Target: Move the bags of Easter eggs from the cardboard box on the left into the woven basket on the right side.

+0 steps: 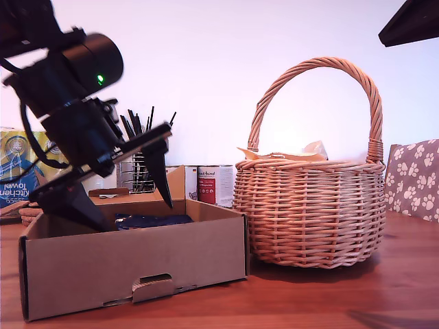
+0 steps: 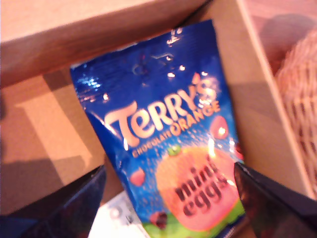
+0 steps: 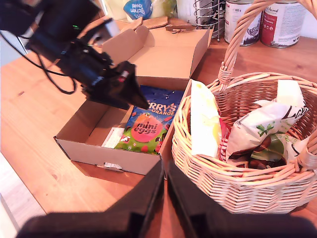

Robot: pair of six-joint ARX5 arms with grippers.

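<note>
bag (image 2: 168,148): glossy dark blue Terry's Orange mini eggs pouch, lying flat on the floor of the box (image 1: 137,257), label up
feel: looks light and floppy, shiny film so probably slippery; loose eggs inside likely to shift and bulge, could crack if squeezed hard
where to grab: best bet the crimped flat top edge or a pinch of slack film across the width, not straight down on the lumpy middle
first gripper (image 2: 168,198): spread wide, dark fingers (image 2: 69,198) either side of the bag's lower half, straddling it, nothing held; contact with the film hard to call
bag vs gripper: right under and between the jaws, slightly skewed to them; in the exterior view the arm leans in from the left with fingertips down inside the box
place in box: toward the wall nearest the basket (image 1: 312,212), with a white scrap or packet (image 3: 113,138) just beside the bag's bottom corner
second gripper (image 3: 164,191): closed up tight, empty, hovering on the near side of the table between box and basket, well clear of the bag
basket: right of the box in the exterior view, nearly touching it, already holding a few bags
risk: film sliding out of a shallow pinch, or catching the box wall on the way up
</note>
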